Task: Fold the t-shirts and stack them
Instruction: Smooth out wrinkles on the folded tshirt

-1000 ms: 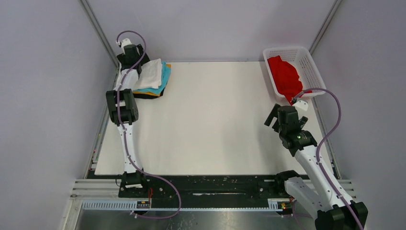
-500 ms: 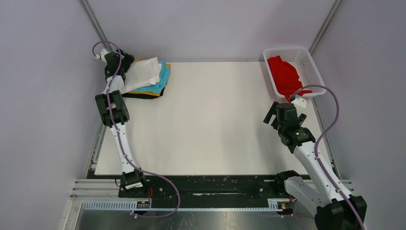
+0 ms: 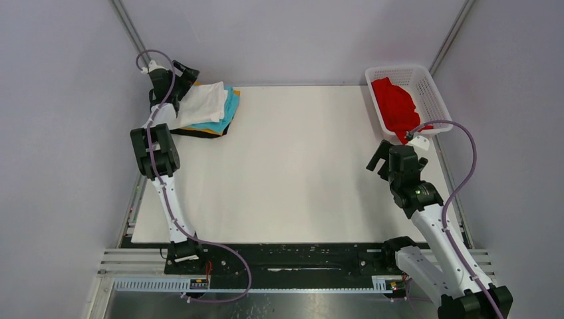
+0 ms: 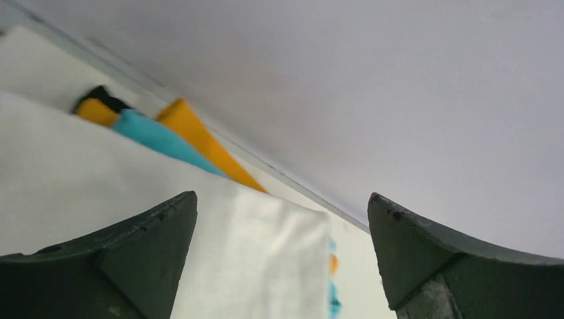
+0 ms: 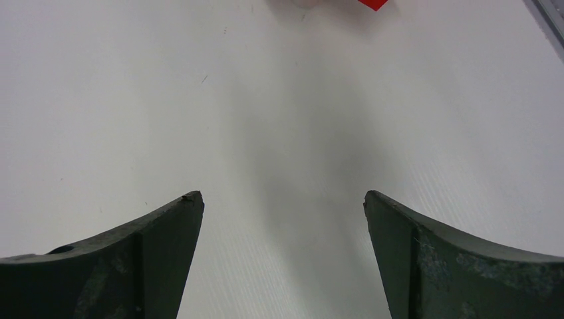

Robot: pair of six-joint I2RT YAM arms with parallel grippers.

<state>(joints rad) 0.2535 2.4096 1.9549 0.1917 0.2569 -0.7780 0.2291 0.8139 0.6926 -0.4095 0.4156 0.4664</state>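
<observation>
A stack of folded t-shirts sits at the table's far left corner, with the white shirt [image 3: 203, 103] on top of the teal [image 3: 229, 106], orange and black [image 3: 193, 133] ones. My left gripper [image 3: 185, 73] hovers open just behind and left of the stack, holding nothing. In the left wrist view the white shirt [image 4: 253, 259] lies below the open left gripper [image 4: 282, 195], with teal [image 4: 159, 136] and orange [image 4: 199, 136] edges behind it. The red t-shirt [image 3: 394, 106] lies crumpled in the basket. My right gripper [image 3: 379, 156] stands open and empty over bare table [image 5: 282, 193], near the basket.
The white mesh basket [image 3: 429, 86] stands at the far right corner, and a red corner of the shirt [image 5: 372, 3] hangs out at its near end. Grey walls close in on the left, back and right. The white tabletop [image 3: 299, 166] lies between the two arms.
My left gripper has stayed near the stack's back left side, and its wrist has turned toward the stack. The right arm has shifted only slightly.
</observation>
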